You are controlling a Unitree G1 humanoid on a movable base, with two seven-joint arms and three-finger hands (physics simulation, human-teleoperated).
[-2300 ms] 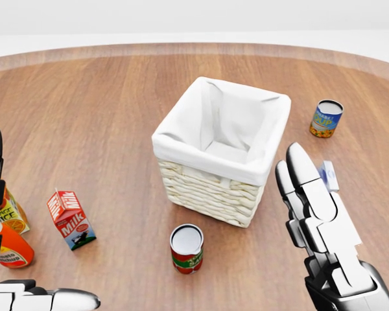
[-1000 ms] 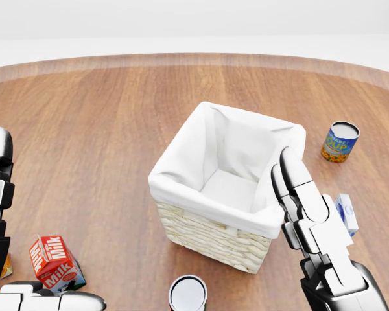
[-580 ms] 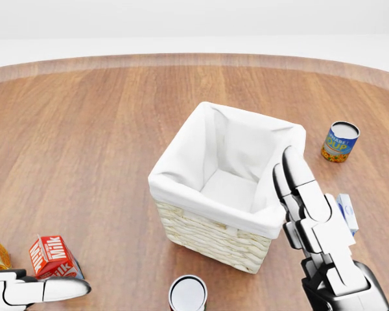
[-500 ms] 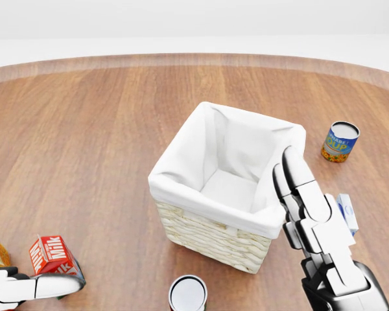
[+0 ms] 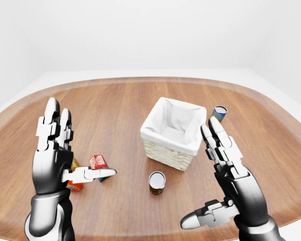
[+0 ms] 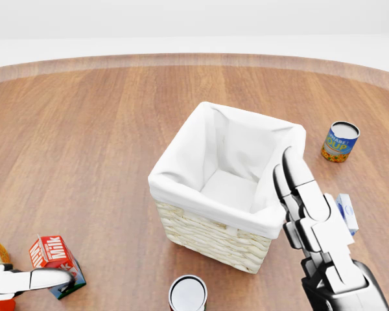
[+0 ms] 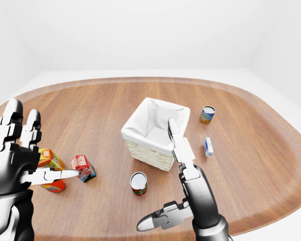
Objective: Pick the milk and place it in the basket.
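Nothing placed yet. The red-and-white milk carton [image 7: 83,167] stands on the round brown wooden table [image 7: 251,165], to the left of the white-lined square wicker basket [image 7: 155,133] in the right-eye view and well apart from it. My left hand [image 5: 55,158] is spread wide with nothing in it, thumb stretched toward the carton at its near side; contact I can't confirm. My right hand [image 7: 183,188] is also spread and empty, raised just beside the basket. Left to do, I judge: grasp, lift, carry across, drop in.

Count: one milk carton, one basket, one orange juice carton [image 7: 50,158], one red tin can [image 7: 138,183], one blue-and-yellow soup can [image 7: 207,114], one small blue-and-white box [image 7: 207,146].
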